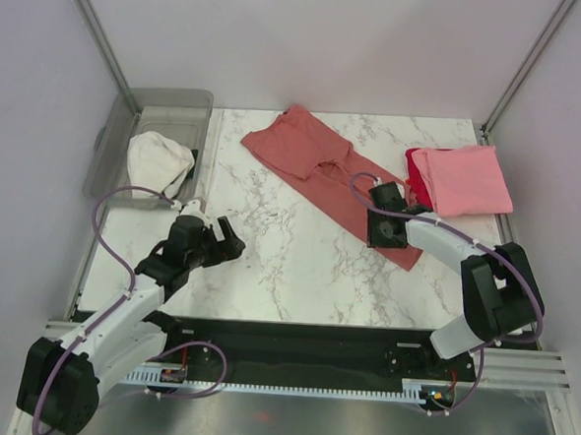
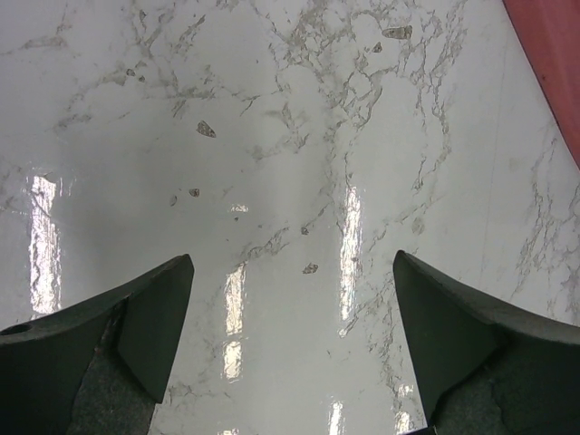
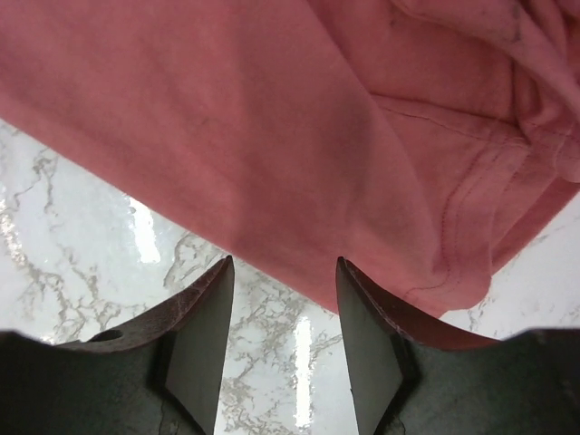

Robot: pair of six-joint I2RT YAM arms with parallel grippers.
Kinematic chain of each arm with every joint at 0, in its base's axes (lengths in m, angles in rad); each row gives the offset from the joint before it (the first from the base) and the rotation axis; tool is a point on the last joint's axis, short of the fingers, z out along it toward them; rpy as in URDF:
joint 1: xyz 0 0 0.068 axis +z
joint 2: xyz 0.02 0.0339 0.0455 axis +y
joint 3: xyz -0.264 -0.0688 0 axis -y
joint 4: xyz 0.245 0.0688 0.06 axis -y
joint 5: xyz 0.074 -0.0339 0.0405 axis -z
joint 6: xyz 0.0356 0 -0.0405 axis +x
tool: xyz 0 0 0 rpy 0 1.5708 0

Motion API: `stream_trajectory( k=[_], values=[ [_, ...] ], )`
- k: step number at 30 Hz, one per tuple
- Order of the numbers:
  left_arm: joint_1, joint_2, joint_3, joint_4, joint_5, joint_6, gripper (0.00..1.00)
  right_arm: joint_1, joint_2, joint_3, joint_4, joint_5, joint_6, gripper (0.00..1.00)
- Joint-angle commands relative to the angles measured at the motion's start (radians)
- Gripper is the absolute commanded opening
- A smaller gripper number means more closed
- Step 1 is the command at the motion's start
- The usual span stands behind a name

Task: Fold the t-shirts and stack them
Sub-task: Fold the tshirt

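Two grippers, both with jaws apart and holding nothing: my right gripper [image 3: 283,265] sits low at the edge of the salmon-red t-shirt [image 1: 304,164] spread mid-table, and my left gripper [image 2: 292,267] hovers over the marble table [image 1: 287,276]. The light pink t-shirt [image 1: 467,179] lies folded atop the bright red t-shirt [image 1: 411,176] at far right. A clear bin [image 1: 169,107] at far left holds white cloth [image 1: 161,160].

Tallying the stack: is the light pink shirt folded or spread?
Folded: the light pink shirt is a compact rectangle lying atop the bright red shirt.

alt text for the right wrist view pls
A salmon-red t-shirt lies rumpled on a white marble table, filling the upper part of the view. At the bottom, the right arm's two dark fingers stand apart, their tips at the shirt's near edge.
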Motion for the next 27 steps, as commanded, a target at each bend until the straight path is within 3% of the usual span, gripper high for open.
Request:
stream_trajectory(
  k=[1, 11, 14, 15, 18, 22, 27],
  values=[
    [-0.005, -0.005, -0.002, 0.042, 0.013, 0.040, 0.99, -0.001, 0.012, -0.006, 0.002, 0.091, 0.030, 0.57],
    [-0.004, -0.003, -0.001, 0.042, 0.005, 0.042, 0.99, -0.002, 0.096, -0.017, 0.018, 0.079, 0.044, 0.52],
    [-0.004, -0.002, -0.001, 0.042, 0.002, 0.043, 0.99, -0.001, 0.124, -0.025, 0.024, 0.051, 0.052, 0.32],
    [-0.005, 0.001, -0.001, 0.042, 0.002, 0.043, 0.99, -0.001, 0.131, -0.029, 0.025, 0.025, 0.055, 0.17],
    [-0.005, 0.001, -0.002, 0.042, 0.004, 0.043, 0.99, 0.034, 0.101, -0.054, 0.024, 0.013, 0.077, 0.06],
    [-0.004, 0.001, -0.002, 0.037, -0.001, 0.042, 0.99, 0.172, -0.002, -0.097, 0.007, -0.029, 0.171, 0.02],
    [-0.004, 0.007, 0.002, 0.031, -0.025, 0.033, 0.99, 0.482, -0.036, -0.028, 0.005, -0.032, 0.343, 0.04]
  ],
)
